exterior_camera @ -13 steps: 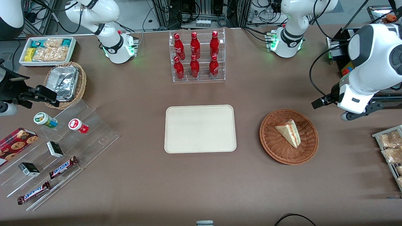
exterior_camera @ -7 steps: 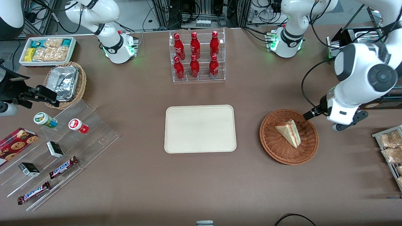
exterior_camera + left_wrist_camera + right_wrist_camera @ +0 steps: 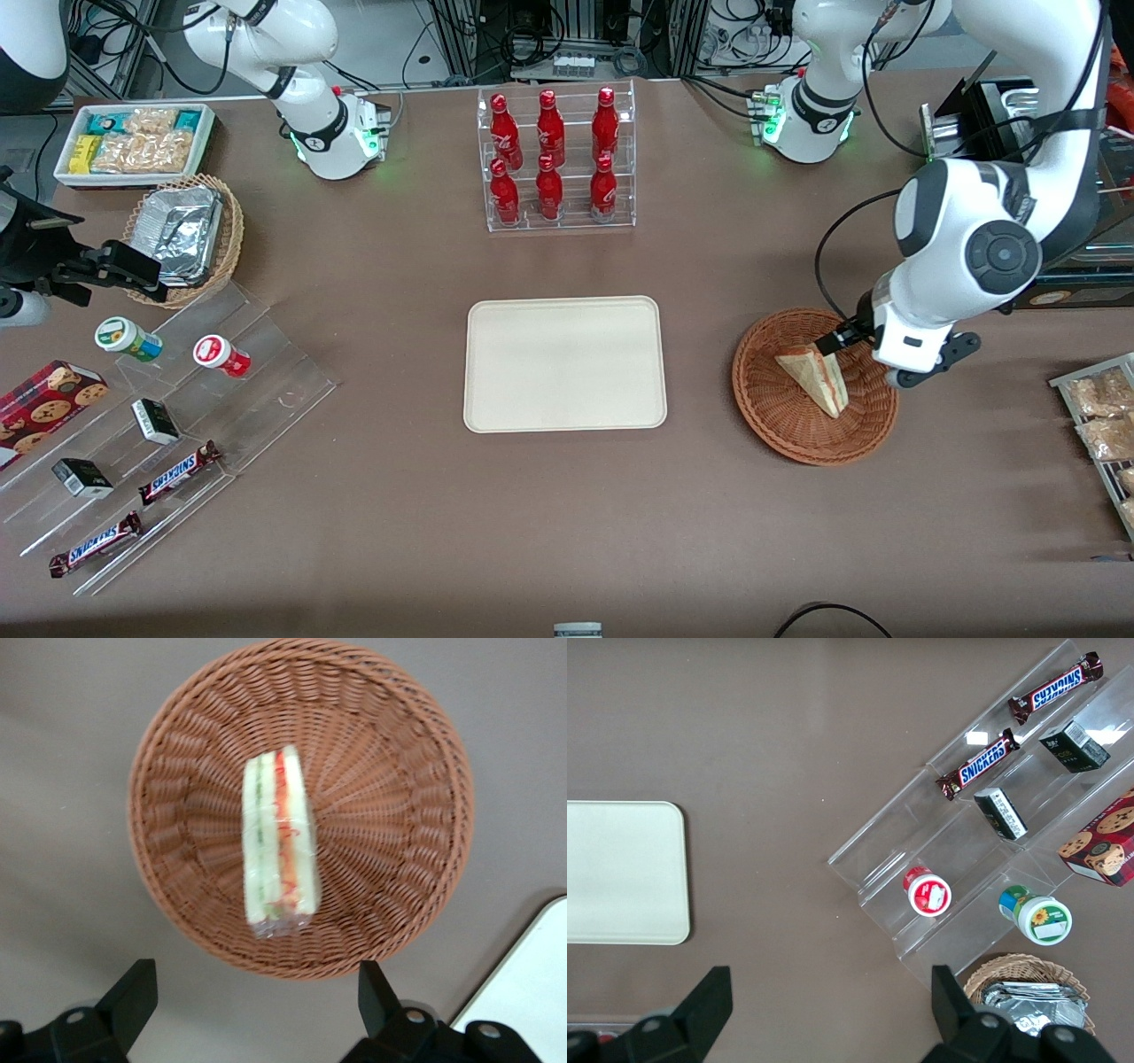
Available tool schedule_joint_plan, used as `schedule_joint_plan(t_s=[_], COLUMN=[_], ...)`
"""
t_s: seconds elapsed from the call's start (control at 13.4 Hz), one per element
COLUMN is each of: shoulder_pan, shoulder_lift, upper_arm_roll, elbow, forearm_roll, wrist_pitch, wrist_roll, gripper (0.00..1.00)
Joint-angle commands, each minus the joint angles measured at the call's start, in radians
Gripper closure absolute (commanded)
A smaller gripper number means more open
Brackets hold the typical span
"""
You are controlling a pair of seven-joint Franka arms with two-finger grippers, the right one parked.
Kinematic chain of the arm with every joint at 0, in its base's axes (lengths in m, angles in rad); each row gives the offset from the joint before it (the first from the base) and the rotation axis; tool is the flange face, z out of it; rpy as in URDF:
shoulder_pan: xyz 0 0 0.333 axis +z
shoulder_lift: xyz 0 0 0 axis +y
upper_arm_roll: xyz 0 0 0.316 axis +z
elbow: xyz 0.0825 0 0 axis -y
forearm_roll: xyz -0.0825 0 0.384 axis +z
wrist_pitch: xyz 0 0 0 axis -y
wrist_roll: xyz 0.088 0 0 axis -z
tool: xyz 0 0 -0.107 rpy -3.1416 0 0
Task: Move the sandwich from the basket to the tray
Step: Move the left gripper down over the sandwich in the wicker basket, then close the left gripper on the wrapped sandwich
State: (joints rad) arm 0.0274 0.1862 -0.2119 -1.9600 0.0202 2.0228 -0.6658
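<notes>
Your sandwich [image 3: 815, 376], a wrapped triangular wedge with pink and green filling showing along its cut edge, lies in the middle of the round brown wicker basket [image 3: 780, 416], clear of the rim all around. Your end effector [image 3: 252, 1003] hangs above the basket edge farthest from the front camera, fingers [image 3: 133, 992] spread wide and holding nothing, not touching the sandwich. The cream tray [image 3: 564, 363] sits bare at the middle of the surface [image 3: 567, 523], well apart from the basket, with open brown surface between them. Farther from the front camera than the tray stands a clear rack of six red bottles [image 3: 554, 159]. Toward the parked arm's end, a clear stepped display carries two bars [image 3: 177, 472] that read SNICKERS.
</notes>
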Motion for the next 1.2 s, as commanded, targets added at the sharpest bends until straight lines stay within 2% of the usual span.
schedule_joint_plan(t_s=[0.0, 0.15, 0.37, 1.12], shoulder_pan=[-0.001, -0.001, -0.001, -0.001], shoulder_lift=[0.013, 0.013, 0.015, 0.093], upper_arm_roll=[-0.015, -0.017, -0.017, -0.014], elbow=[-0.009, -0.052, -0.129, -0.134], forearm_roll=[0.024, 0.075, 0.076, 0.08], wrist_pitch=[0.057, 0.124, 0.255, 0.28], wrist_roll=[-0.02, -0.021, -0.029, -0.077], gripper=[0.0, 0.0, 0.0, 0.0])
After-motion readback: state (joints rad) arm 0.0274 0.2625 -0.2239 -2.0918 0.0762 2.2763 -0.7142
